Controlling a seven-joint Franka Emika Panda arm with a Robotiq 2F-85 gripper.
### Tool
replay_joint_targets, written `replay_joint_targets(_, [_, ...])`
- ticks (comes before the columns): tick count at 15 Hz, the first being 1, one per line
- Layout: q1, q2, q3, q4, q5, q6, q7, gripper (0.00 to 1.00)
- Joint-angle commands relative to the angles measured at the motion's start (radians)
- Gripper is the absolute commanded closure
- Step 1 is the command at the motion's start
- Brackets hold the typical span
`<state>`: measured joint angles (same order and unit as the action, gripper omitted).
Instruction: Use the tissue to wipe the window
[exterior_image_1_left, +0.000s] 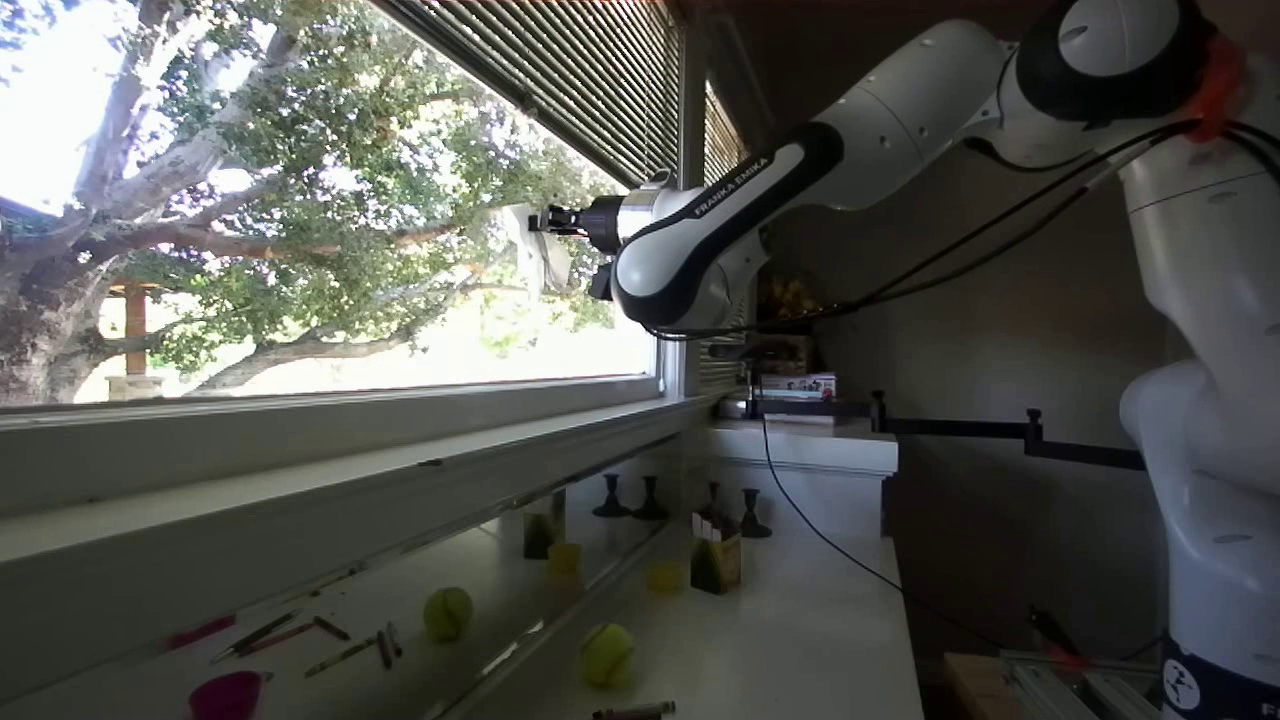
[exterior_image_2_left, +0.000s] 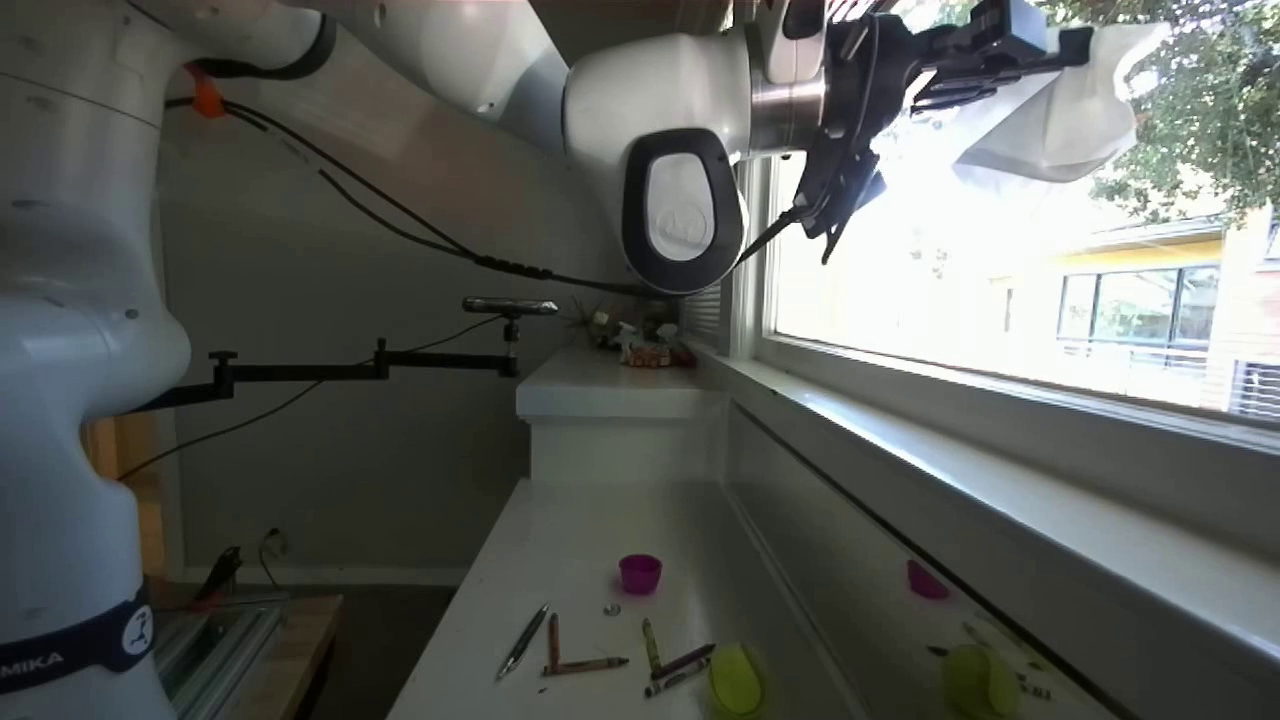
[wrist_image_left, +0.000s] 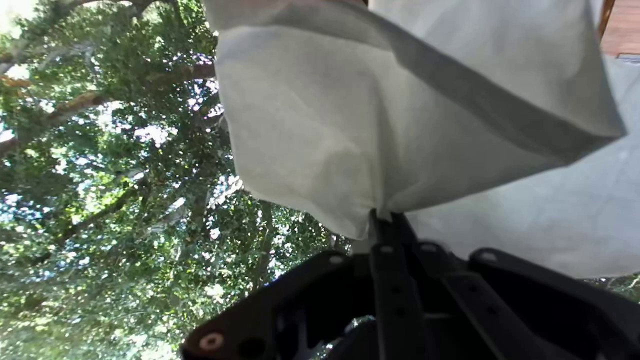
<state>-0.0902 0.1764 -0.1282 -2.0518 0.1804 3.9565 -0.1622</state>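
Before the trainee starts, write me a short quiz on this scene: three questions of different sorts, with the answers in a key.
1. Multiple choice: what is the hand gripping?
A) a sponge
B) the tissue
C) a spray bottle

2. True or false: the magenta cup sits on the white counter.

3. Fill in the blank: in an exterior view, dark ____ hang across the upper part of the window.

Key: 1. B; 2. True; 3. blinds
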Motion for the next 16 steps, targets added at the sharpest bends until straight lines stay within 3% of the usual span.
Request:
replay_joint_targets(1, [0.020,0.071,0.032,0.067,-0.030,-0.067,0.045,1.00])
replay_joint_targets(16, [0.030,0.038,0.071,-0.067,-0.035,-0.155,0.093,1.00])
